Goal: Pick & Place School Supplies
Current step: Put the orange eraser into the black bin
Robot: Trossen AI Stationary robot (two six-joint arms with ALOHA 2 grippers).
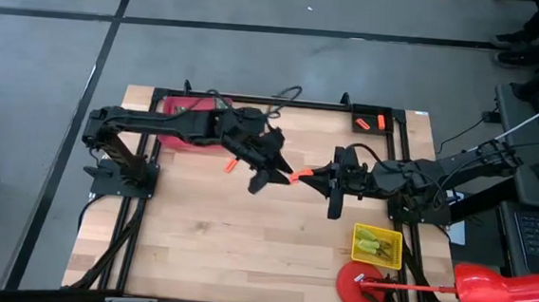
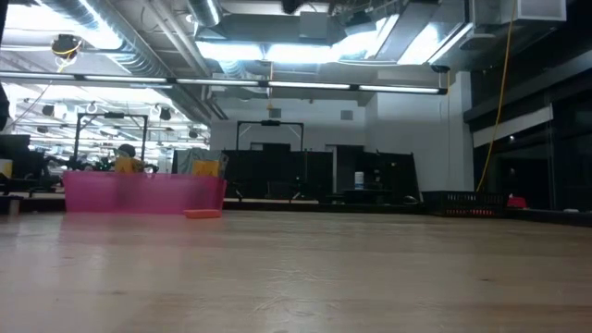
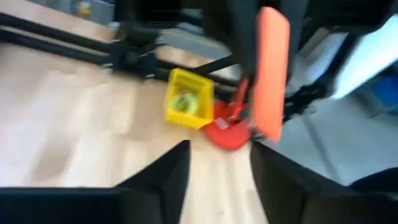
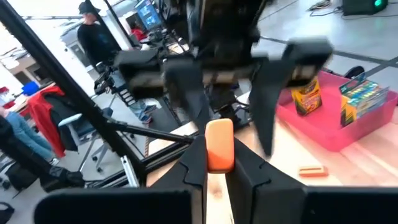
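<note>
Orange stubby piece [image 4: 219, 144] pinched in the right gripper [image 4: 217, 163] above mid-table, facing the left gripper [image 1: 270, 173].

The right gripper's fingers press together on one end of the piece; the other end points toward the left gripper, whose fingers stand spread just beside it, not gripping. It looks light, stiff and smooth, likely to slip or twist, so a hold across its middle seems safest. Another orange piece [image 1: 231, 165] lies on the wooden table [image 1: 207, 232] beside the pink tray [image 1: 177, 137], which holds crayon boxes [image 4: 306, 94]. The yellow basket [image 1: 377, 245] sits near the right arm's base.
</note>
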